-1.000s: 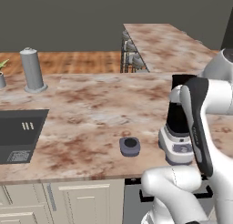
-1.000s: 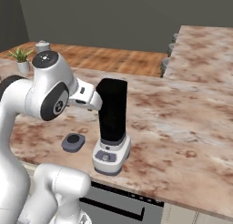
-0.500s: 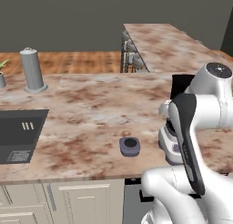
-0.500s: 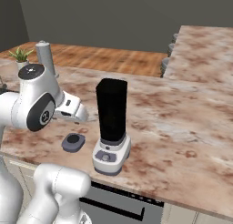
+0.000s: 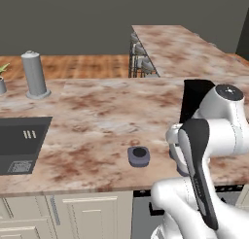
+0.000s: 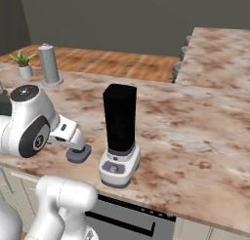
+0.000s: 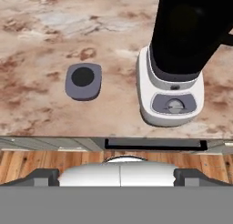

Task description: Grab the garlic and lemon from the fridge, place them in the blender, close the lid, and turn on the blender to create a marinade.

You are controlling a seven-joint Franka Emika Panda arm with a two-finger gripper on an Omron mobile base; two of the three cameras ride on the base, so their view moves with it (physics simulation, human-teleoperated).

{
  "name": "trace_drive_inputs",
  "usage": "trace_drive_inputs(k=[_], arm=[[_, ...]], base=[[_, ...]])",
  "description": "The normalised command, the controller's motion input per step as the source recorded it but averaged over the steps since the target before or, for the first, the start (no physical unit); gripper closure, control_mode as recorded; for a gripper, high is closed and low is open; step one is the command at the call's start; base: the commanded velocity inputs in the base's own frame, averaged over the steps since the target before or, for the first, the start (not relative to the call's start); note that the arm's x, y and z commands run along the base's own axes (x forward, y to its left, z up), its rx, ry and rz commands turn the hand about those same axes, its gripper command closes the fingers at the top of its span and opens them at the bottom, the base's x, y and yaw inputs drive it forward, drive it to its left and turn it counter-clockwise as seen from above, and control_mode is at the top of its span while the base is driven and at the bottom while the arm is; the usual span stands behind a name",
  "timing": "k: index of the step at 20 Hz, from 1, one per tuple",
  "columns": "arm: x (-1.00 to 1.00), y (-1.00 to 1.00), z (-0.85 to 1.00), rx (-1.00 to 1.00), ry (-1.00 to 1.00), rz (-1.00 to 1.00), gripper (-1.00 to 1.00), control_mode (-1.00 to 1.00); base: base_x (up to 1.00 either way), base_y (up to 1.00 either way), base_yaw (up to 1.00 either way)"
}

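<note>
The blender [image 6: 119, 131] stands near the counter's front edge, a tall black jar on a light base, with no cap on the jar's top. In the hand view its base [image 7: 170, 98] shows a round front button. The lid [image 7: 83, 81], a dark blue-grey cap with a black centre, lies flat on the counter just left of the blender [image 5: 194, 99]. The lid [image 5: 139, 156] is apart from the base, and my arm partly covers the lid [image 6: 79, 154]. My gripper [image 7: 119, 175] hangs open above the counter's front edge, holding nothing. The garlic, lemon and fridge are out of view.
A plain grey canister [image 5: 35, 75] stands at the back left, with a small potted plant [image 6: 23, 63] beside it. A dark sink [image 5: 19, 145] is set into the counter on the left. A second counter [image 5: 185, 48] runs away at the right, with grey stools along its left side.
My arm has swung down and towards the counter's front edge, away from the top of the jar. The blender and the lid have stayed where they were.
</note>
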Motion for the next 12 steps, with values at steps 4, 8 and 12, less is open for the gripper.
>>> trace_drive_inputs(k=[4,8,12], arm=[[0.0,0.0,0.0,0.0,0.0,0.0,-1.0,1.0],[0.0,0.0,0.0,0.0,0.0,0.0,-1.0,1.0],[0.0,0.0,0.0,0.0,0.0,0.0,-1.0,1.0]], base=[[-0.71,0.0,-0.13],[-0.47,0.02,-0.55],[-0.13,0.0,-0.81]])
